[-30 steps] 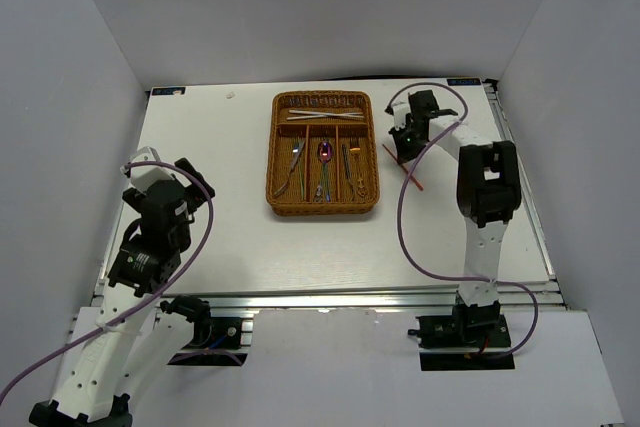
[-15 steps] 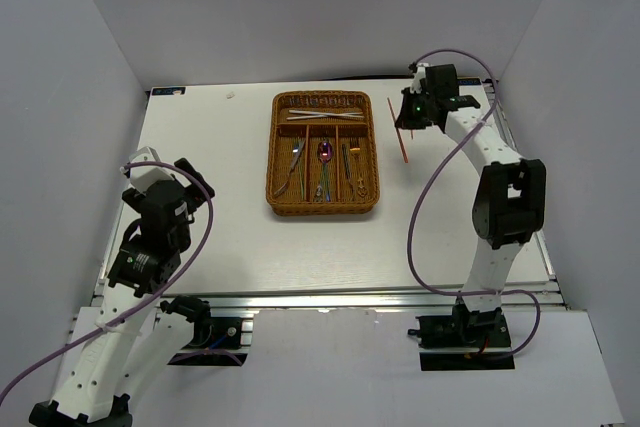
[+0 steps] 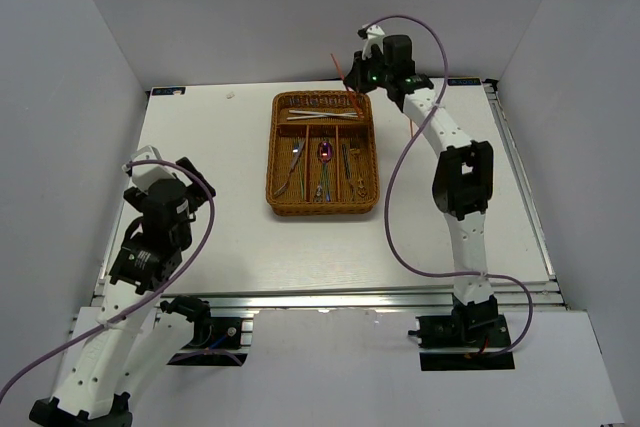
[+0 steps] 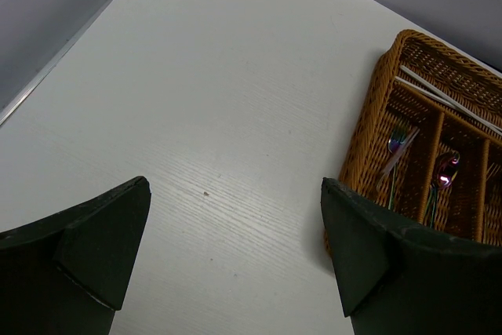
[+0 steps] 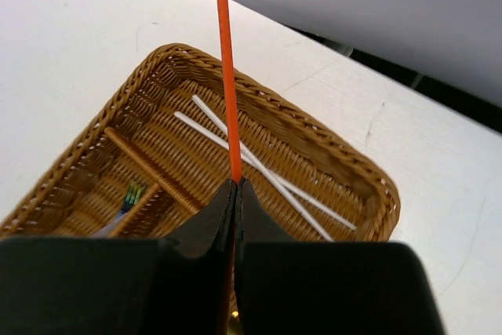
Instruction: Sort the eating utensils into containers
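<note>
The right gripper (image 5: 235, 187) is clamped shut on a red chopstick (image 5: 227, 84), its two fingers pressed together around the stick. It hangs over the far right corner of the brown wicker cutlery tray (image 3: 272, 162). From above, the chopstick slants from the gripper up and to the left, past the tray's far rim. In the right wrist view it runs straight out from the fingertips, over the crosswise slot (image 5: 314, 164) at the far end of the tray. It cannot be told whether its tip touches anything.

Two silver chopsticks (image 5: 259, 164) lie in that crosswise slot, crossing each other at a shallow angle. Of the three long slots, the left one holds a silver fork (image 3: 295, 162), the middle one an iridescent purple spoon (image 3: 325, 151), and the right one a dark, narrow utensil beside a gold one (image 3: 358, 155).

The left gripper (image 4: 235, 191) is held above the white table (image 3: 210, 147), well to the left of the tray and nearer than it. Its dark fingers (image 4: 94, 245) are spread wide, with nothing between them. Its camera shows the tray's left rim, with the fork and the purple spoon inside.
</note>
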Tool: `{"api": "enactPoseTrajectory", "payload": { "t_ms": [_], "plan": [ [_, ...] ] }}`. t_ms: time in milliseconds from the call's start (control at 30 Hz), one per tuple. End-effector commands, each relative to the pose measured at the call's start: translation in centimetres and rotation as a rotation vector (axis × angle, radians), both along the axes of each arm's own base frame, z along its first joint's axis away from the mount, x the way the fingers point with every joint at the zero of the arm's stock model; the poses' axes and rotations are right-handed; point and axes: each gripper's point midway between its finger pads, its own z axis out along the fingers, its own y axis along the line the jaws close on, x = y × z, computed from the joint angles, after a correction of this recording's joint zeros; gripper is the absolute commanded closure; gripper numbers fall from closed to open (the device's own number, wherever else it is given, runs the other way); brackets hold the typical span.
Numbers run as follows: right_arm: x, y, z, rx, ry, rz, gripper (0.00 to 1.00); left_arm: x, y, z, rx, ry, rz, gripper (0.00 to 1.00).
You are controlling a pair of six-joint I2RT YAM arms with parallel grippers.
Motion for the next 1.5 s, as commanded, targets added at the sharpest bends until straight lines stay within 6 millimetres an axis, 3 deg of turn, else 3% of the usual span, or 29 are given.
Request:
{"api": "enactPoseTrajectory", "payload": {
  "t_ms": [0, 67, 300, 500, 533, 600, 733, 800, 833, 900, 967, 1000, 1067, 1100, 1167, 1200, 1233, 1300, 1400, 1467],
  "plan": [
    [1.0, 1.2, 2.6, -0.046, -0.233, 0.108, 1.0, 0.2, 0.0, -0.4, 0.003, 0.008, 0.003, 0.02],
    [1.1, 2.0, 1.0, -0.109, -0.297, 0.168, 1.0, 0.2, 0.0, -0.4, 0.004, 0.009, 0.0, 0.02],
    [2.0, 4.8, -0.1, -0.235, -0.498, 0.245, 1.0, 0.3, -0.1, -0.5, 0.004, 0.012, -0.002, 0.02],
    [1.6, 4.8, -5.4, -0.345, -0.453, 0.309, 0.99, 0.3, -0.1, -0.5, 0.006, 0.015, -0.007, 0.02],
    [1.3, 4.7, -5.3, -0.348, -0.453, 0.311, 0.84, 0.3, -0.2, -0.5, 0.004, 0.014, -0.01, 0.02],
    [0.7, 4.5, -5.6, -0.356, -0.45, 0.316, 0.68, 0.4, -0.3, -0.6, 0.005, 0.017, -0.013, 0.02],
    [0.6, 4.0, -4.5, -0.358, -0.452, 0.29, 0.52, 0.5, -0.4, -0.6, 0.006, 0.021, -0.018, 0.02],
    [0.7, 3.7, -2.3, -0.338, -0.472, 0.252, 0.5, 0.4, -0.3, -0.5, 0.007, 0.019, -0.014, 0.02],
    [0.8, 3.3, -1.9, -0.332, -0.458, 0.212, 0.11, 0.4, -0.2, -0.6, 0.008, 0.021, -0.012, 0.02],
    [1.9, 1.7, 0.9, -0.304, -0.464, 0.072, 0.11, 0.4, -0.2, -0.7, 0.01, 0.025, -0.008, 0.02],
    [4.1, -2.9, 4.1, -0.212, -0.384, -0.246, 0.11, 0.5, -0.2, -0.9, 0.013, 0.035, -0.009, 0.02],
    [4.8, -6.0, 4.4, -0.198, -0.32, -0.433, 0.11, 0.6, -0.3, -1.0, 0.014, 0.041, -0.01, 0.02],
    [4.5, -8.2, 4.9, -0.077, -0.224, -0.5, 0.11, 0.7, -0.3, -1.2, 0.017, 0.05, -0.01, 0.02],
    [3.8, -8.8, 6.7, -0.044, -0.237, -0.48, 0.11, 0.6, -0.3, -1.2, 0.018, 0.051, -0.009, 0.02],
    [3.7, -12.3, 5.8, -0.055, -0.204, -0.579, 0.11, 0.7, -0.3, -1.3, 0.019, 0.055, -0.008, 0.02],
    [4.5, -16.1, 5.5, -0.079, -0.189, -0.72, 0.11, 0.7, -0.3, -1.4, 0.018, 0.055, -0.01, 0.02],
    [3.9, -17.9, 2.4, -0.136, -0.061, -0.756, 0.11, 0.7, -0.4, -1.4, 0.017, 0.055, -0.011, 0.02],
    [5.8, -20.8, 1.9, -0.074, 0.022, -0.807, 0.11, 0.8, -0.4, -1.5, 0.021, 0.061, -0.01, 0.02],
    [5.6, -22.4, -0.8, -0.138, 0.071, -0.806, 0.11, 0.8, -0.3, -1.6, 0.022, 0.065, -0.007, 0.02],
    [5.8, -22.6, -0.7, -0.138, 0.032, -0.787, 0.12, 0.9, -0.3, -1.7, 0.026, 0.07, -0.004, 0.02]
  ]
}}
